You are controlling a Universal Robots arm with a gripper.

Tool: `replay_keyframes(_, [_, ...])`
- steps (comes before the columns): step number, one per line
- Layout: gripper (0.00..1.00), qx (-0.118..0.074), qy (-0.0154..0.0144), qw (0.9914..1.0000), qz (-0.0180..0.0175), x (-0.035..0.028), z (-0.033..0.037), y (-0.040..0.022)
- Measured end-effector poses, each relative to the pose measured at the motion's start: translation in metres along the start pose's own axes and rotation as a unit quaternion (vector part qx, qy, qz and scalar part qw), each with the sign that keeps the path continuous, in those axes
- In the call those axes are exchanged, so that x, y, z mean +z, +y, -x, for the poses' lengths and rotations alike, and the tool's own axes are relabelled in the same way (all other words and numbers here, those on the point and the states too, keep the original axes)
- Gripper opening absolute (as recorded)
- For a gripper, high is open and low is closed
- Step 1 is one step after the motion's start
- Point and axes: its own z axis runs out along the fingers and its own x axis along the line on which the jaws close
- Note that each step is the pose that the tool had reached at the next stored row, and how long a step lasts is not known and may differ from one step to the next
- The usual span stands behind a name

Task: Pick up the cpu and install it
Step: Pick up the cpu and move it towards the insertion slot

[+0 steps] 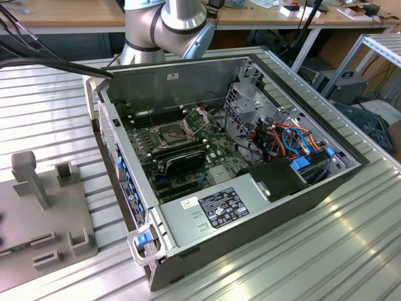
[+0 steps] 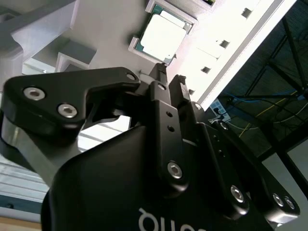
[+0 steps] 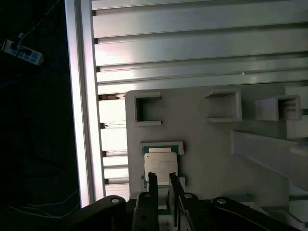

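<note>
Near 1 cpu (image 3: 160, 168) on its tray (image 3: 207, 154), 2 jaws stand parted.

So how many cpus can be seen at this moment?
1. The cpu lies in a bracketed nest on the grey fixture plate, just ahead of the hand, in both wrist views.

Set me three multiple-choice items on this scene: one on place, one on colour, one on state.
1. The cpu lies: A in its nest on the fixture plate; B in a drawer; C on the floor.
2. The fixture plate is: A red; B grey; C blue.
3. The computer case is: A shut; B open-sided; C upside down.
Answers: 1 A, it sits framed on the plate, just ahead of the gripper; 2 B, grey in both wrist views; 3 B, its motherboard shows.
</note>
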Motion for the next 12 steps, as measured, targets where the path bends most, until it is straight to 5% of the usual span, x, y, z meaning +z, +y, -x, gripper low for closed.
replay_keyframes(1, [0.24, 0.0, 0.0, 1.0, 0.0, 0.0, 0.0, 0.0])
replay_keyframes(5, [0.54, 0.0, 0.0, 1.0, 0.0, 0.0001, 0.0, 0.0])
replay_keyframes(6, [0.54, 0.0, 0.0, 1.0, 0.0, 0.0001, 0.0, 0.0])
replay_keyframes(7, [0.6, 0.0, -0.0001, 1.0, 0.0001, 0.0076, 0.0003, -0.0001])
replay_keyframes(8, [0.6, 0.0, 0.0, 1.0, 0.0, 0.0174, 0.0005, -0.0003])
replay_keyframes(12, [0.6, 0.0, 0.0, 1.0, 0.0, 0.0182, 0.0006, -0.0003])
